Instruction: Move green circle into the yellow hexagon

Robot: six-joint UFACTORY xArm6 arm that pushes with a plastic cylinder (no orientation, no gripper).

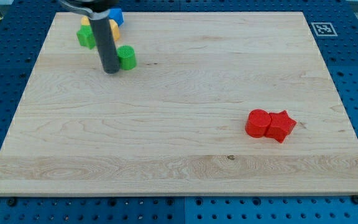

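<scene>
- my tip [111,70], the lower end of a straight dark rod with no claw to open or close, rests on the pale wooden board [179,143].
- the small green circle block [127,57] touches it on the view's right.
- the yellow hexagon block [112,30] sits just above, mostly hidden behind the rod.
- another green block [85,37] and a blue block [116,15] cluster there.
- a red cylinder block [257,122] and red star block [281,126] touch, well apart at lower right.
</scene>
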